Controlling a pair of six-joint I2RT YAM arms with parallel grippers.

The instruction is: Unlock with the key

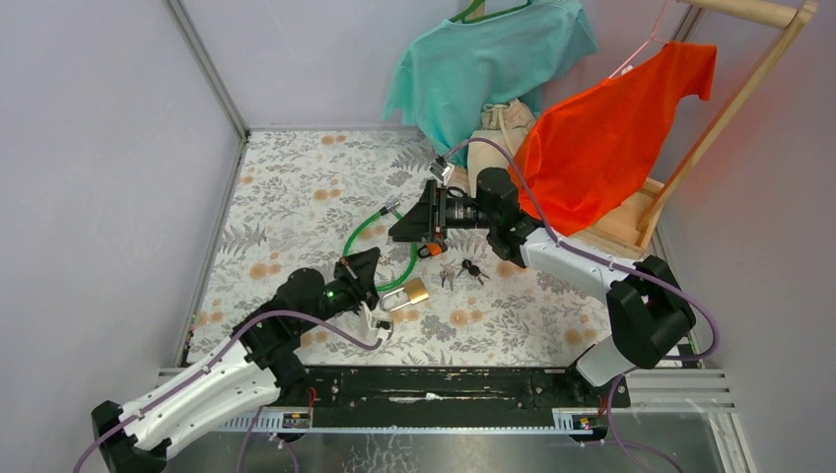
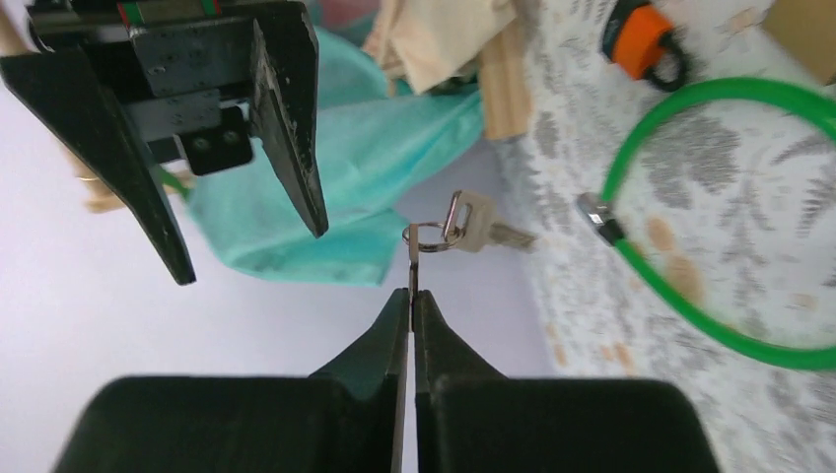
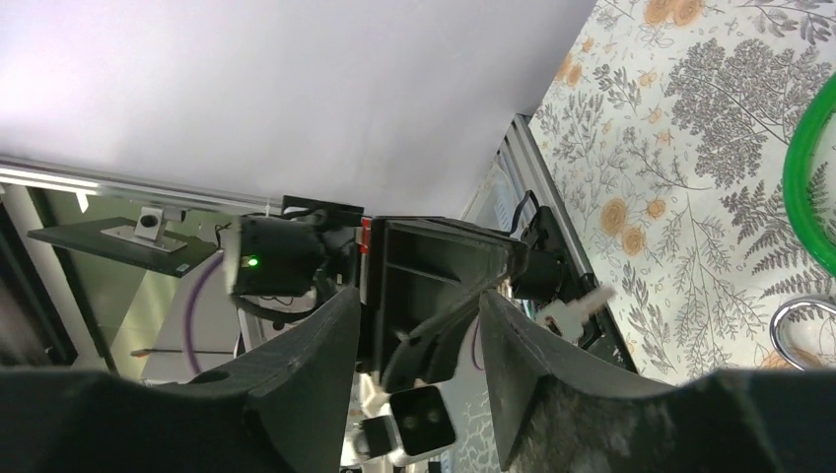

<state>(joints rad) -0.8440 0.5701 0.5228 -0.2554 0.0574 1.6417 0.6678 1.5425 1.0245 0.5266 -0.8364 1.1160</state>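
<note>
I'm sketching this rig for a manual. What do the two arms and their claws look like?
The left arm and right arm match: white moulded shells with black joints. A purple cable runs along each. A green light glows near the left wrist. The left claw and right claw each have two matte black fingers tapering to points.

Pale lilac walls (image 1: 99, 148) (evenly lit) enclose a floral-patterned tabletop (image 1: 296, 187).

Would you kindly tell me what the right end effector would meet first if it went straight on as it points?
Probably the left end effector, shut on the keys: it sits between the right end effector's open fingers, though depth is unclear.
</note>
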